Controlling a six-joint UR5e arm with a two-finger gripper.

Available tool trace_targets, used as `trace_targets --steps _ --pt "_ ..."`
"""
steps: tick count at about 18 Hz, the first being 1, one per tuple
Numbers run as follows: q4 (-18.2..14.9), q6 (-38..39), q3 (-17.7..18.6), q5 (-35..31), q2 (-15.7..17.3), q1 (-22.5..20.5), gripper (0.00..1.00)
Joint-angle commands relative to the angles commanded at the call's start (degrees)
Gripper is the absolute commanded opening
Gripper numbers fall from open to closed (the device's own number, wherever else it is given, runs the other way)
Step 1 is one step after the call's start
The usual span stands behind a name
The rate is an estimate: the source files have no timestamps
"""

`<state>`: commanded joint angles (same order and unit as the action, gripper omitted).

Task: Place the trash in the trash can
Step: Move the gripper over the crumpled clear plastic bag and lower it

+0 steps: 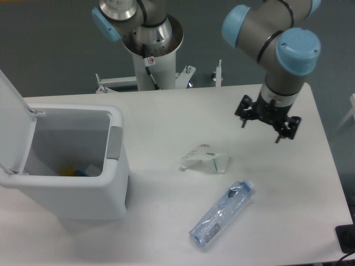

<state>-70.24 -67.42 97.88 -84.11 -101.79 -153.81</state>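
I see my end effector (260, 122) spread and empty; the trash can (83, 191), lid cut off, holds indistinct yellow-blue bits.

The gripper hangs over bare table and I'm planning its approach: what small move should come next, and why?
Probably move the gripper, open and empty, left and toward the camera until it is above the crumpled wrapper. That is the nearer piece of trash; the crushed bottle lies farther off, and the trash can already stands open.

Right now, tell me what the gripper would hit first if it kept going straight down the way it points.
Probably bare table. The gripper points down, right of the wrapper and above the bottle; depth is unclear.
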Motion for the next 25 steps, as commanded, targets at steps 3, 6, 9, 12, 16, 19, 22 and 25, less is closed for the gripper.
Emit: trace_targets --steps 3,6,9,12,16,19,22,25 --pt "6.68 0.09 4.95 0.00 0.54 0.52 1.00" --pt "12.56 0.18 4.95 -0.43 -3.75 2.28 1.00" --pt "13.20 -0.17 6.26 -0.53 -4.38 2.81 1.00" --pt "13.29 -0.43 8.02 -0.53 -4.47 2.90 1.00" --pt "13.29 -0.43 8.64 -0.44 -4.56 3.25 1.00" --pt "14.42 -0.17 9.43 -0.44 -5.96 4.30 1.00" --pt "18.83 0.01 9.34 -0.53 -7.72 5.01 1.00" --pt "18.92 0.09 9.78 -0.79 -8.07 5.80 0.82"
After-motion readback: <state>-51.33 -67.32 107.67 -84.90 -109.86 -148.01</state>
